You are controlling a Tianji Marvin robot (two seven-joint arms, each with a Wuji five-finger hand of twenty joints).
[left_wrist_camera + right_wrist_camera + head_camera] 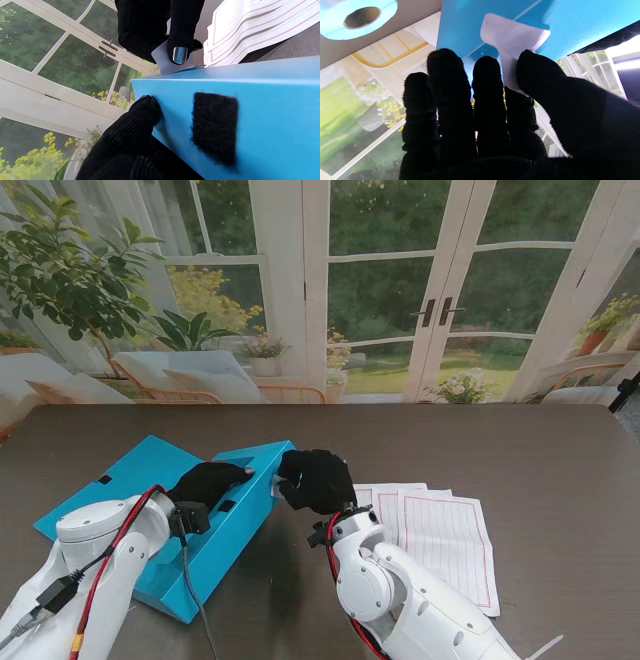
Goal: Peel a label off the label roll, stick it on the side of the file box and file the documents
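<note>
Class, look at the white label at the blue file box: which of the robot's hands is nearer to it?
Right. The right hand pinches the label against the file box; the left hand rests on the box beside it, not touching the label.

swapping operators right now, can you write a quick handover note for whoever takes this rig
Left hand: resting on the blue file box, steadying it, fingertips against its face beside the black velcro patch.
Right hand: pinching the white label and pressing it against the box's side; one end of the label touches the blue surface, the rest is not yet flat.
Label roll: on the table, seen only in the right wrist view.
Lined documents: on the table to the right of the box.
Done: label peeled and brought to the box.
Left: smooth the label down, then file the documents.
</note>
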